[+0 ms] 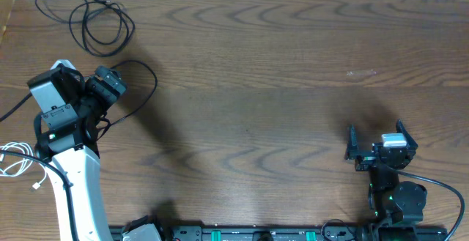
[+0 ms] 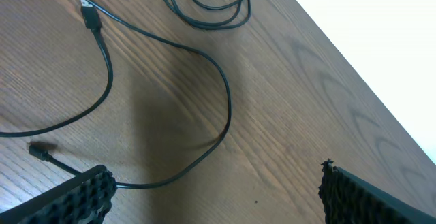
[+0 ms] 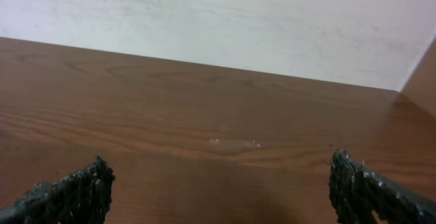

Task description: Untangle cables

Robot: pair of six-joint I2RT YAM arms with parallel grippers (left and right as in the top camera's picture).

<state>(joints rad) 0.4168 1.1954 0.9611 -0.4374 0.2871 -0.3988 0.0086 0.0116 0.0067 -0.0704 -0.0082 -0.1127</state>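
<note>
One black cable [image 1: 102, 25] lies in loose loops at the far left corner; its loops show at the top of the left wrist view [image 2: 211, 13]. A second black cable [image 1: 152, 80] curves in a wide arc beside my left gripper [image 1: 116, 80]. In the left wrist view this cable [image 2: 228, 108] runs down to the left finger of the left gripper [image 2: 218, 197], which is open with nothing between the jaws. A black plug [image 2: 88, 13] and a smaller plug end [image 2: 41, 152] lie nearby. The white cable [image 1: 15, 160] lies at the left edge. My right gripper [image 1: 381, 149] is open and empty over bare wood [image 3: 218, 190].
The wooden table [image 1: 278, 87] ends at a white wall along the far side [image 3: 218, 20]. The left arm's white body [image 1: 77, 182] stands between the white cable and the middle of the table. The right arm's base [image 1: 399, 201] sits at the front edge.
</note>
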